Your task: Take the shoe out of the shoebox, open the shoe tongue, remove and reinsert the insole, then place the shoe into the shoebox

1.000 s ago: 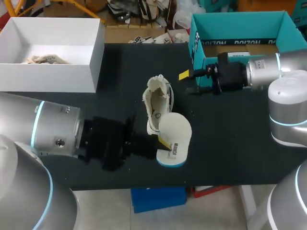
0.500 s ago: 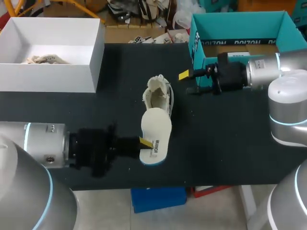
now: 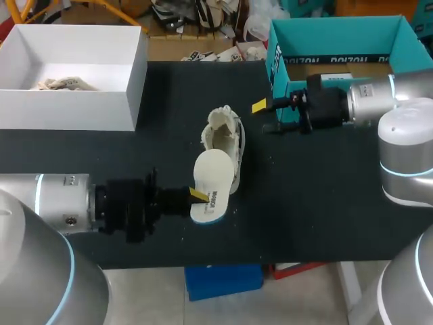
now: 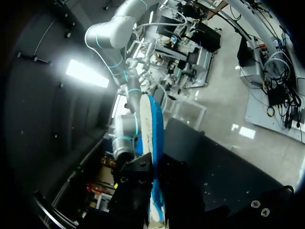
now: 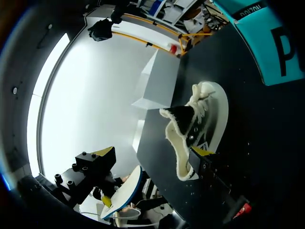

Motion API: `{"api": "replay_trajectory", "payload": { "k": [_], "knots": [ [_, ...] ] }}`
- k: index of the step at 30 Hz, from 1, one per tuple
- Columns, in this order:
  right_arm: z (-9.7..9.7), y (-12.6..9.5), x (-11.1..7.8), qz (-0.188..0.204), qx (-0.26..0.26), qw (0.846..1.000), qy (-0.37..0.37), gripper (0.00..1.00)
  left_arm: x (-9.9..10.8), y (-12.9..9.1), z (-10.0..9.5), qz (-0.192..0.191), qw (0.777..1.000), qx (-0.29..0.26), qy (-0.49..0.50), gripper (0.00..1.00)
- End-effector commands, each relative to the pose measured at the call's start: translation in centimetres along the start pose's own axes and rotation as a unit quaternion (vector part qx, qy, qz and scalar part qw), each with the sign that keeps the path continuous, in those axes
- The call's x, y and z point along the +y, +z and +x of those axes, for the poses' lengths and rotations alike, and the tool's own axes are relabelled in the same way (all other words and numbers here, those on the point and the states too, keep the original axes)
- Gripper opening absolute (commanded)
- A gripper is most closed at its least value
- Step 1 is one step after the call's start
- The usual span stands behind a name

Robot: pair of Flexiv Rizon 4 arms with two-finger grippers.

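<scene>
The left jaws are gripping the white, blue-edged insole [image 3: 211, 184] by one end, its long axis pointing ahead toward the cream lace-up shoe [image 3: 227, 135]; the right jaws are hanging open.

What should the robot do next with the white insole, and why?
Probably ease the insole into the shoe through its opening. The left gripper is shut on the insole, close by the shoe but not inside it, while the right gripper hangs open, apart from the shoe.
</scene>
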State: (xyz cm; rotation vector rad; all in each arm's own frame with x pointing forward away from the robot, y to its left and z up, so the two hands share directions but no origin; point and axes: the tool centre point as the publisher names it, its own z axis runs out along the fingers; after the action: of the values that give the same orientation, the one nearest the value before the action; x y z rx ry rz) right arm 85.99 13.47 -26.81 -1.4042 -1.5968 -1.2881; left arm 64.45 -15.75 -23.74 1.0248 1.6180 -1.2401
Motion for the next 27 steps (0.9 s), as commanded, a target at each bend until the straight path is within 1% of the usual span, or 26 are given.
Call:
{"api": "replay_trajectory", "payload": {
  "k": [1,9,13,14,16,22,27],
  "knots": [
    [-0.1,0.2,0.0,-0.002,0.0,1.0,0.0,1.0,0.0,0.2,0.0,-0.002,1.0,-0.001,0.002,0.0],
    [-0.1,0.2,0.0,-0.002,0.0,1.0,0.0,1.0,0.0,0.2,0.0,-0.002,1.0,-0.001,0.002,0.0],
    [-0.1,0.2,0.0,-0.002,0.0,1.0,0.0,1.0,0.3,1.2,-0.2,0.008,0.997,-0.008,0.081,0.0],
    [-0.1,0.2,0.0,-0.002,0.0,1.0,0.0,1.0,0.5,1.2,-0.3,0.009,0.996,-0.009,0.088,0.0],
    [-0.1,0.2,0.0,-0.002,0.0,1.0,0.0,1.0,1.3,1.3,-0.2,0.001,0.994,-0.008,0.111,0.0],
    [-0.1,0.2,0.0,-0.002,0.0,1.0,0.0,1.0,4.3,1.0,0.5,-0.012,0.99,-0.013,0.139,0.0],
    [-0.1,0.2,0.0,-0.002,0.0,1.0,0.0,1.0,7.4,1.1,0.6,-0.018,0.982,-0.009,0.185,0.0]
  ]
}}
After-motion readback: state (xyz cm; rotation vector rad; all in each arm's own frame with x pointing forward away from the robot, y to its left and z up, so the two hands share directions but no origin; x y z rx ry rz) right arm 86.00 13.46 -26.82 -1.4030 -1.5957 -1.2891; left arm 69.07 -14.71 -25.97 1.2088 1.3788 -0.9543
